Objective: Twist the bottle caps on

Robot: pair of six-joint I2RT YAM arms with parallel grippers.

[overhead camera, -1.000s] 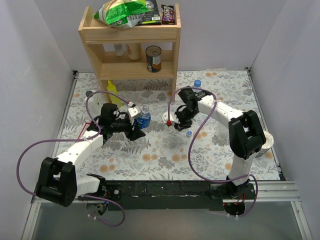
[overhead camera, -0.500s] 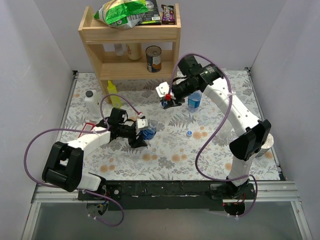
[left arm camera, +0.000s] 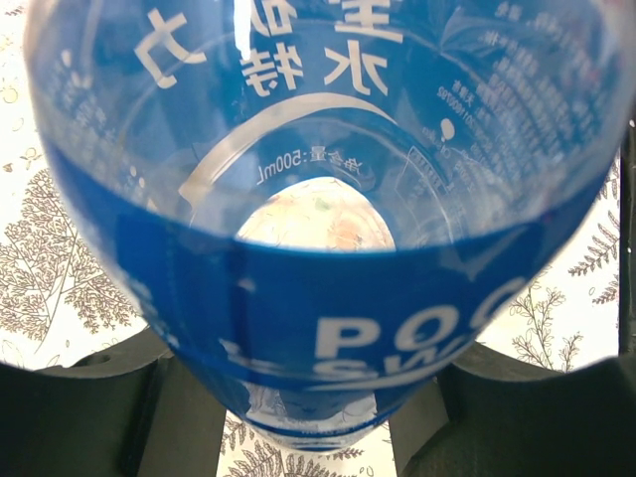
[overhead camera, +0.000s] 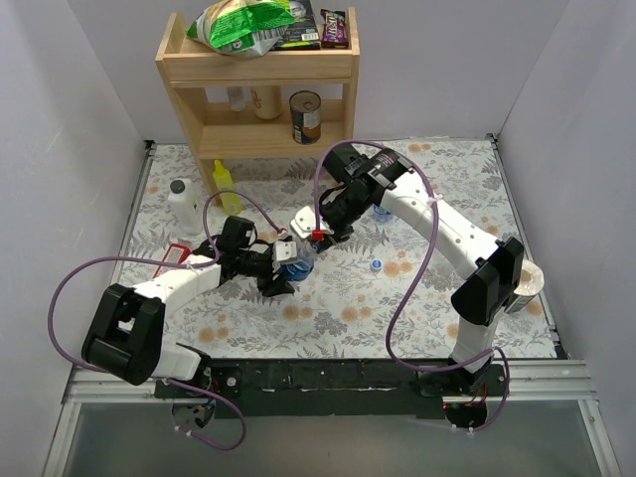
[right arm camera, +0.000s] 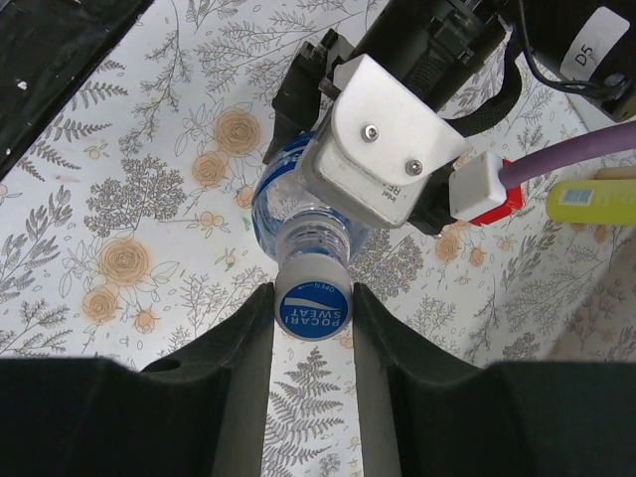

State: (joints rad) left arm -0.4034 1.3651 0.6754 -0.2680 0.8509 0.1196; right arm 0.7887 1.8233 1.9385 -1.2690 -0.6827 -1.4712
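blue cap and blue-labelled clear bottle over a fern-and-flower printed table.

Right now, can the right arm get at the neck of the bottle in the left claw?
Probably yes: the right claw, gripping a blue cap, sits right at the neck of the bottle, with nothing between.

Your two arms, the left arm and the right arm, are white tubes with black joints, each trailed by a looping purple cable. Behind the left gripper sit a white plate with two screws, a red-and-white plug and a D5 label. The right gripper has black fingers.
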